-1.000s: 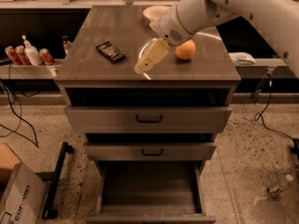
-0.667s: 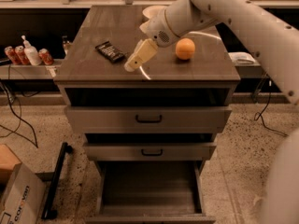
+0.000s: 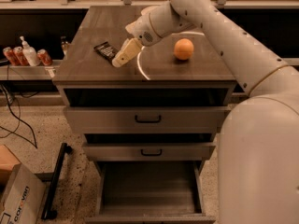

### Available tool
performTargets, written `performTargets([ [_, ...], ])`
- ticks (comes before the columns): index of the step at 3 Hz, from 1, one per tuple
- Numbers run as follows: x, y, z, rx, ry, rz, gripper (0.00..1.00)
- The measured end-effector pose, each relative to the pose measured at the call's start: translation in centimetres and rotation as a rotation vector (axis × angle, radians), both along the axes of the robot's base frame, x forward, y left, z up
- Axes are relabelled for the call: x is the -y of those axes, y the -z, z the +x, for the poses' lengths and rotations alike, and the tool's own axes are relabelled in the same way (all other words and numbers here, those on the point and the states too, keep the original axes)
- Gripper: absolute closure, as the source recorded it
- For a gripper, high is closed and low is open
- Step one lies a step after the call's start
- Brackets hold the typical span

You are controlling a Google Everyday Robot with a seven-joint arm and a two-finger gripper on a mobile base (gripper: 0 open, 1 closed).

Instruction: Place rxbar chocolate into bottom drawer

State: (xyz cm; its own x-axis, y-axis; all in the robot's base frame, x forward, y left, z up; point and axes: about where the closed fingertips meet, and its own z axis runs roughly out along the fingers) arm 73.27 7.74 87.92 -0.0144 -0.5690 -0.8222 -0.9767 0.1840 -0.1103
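The white arm bends down from the right over the cabinet top. The gripper points low, with the rxbar chocolate lying flat just left of it. It is wide open, holding nothing.

pincer shifted left, now beside rxbar chocolate
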Motion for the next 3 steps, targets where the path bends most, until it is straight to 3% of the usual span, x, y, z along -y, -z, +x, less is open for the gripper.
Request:
performTargets([
  [1,-0.2,0.6,-0.1,-0.012,0.014,-0.005,0.00],
  [3,-2.2,2.8,1.2,-0.012,0.059,0.056,0.00],
])
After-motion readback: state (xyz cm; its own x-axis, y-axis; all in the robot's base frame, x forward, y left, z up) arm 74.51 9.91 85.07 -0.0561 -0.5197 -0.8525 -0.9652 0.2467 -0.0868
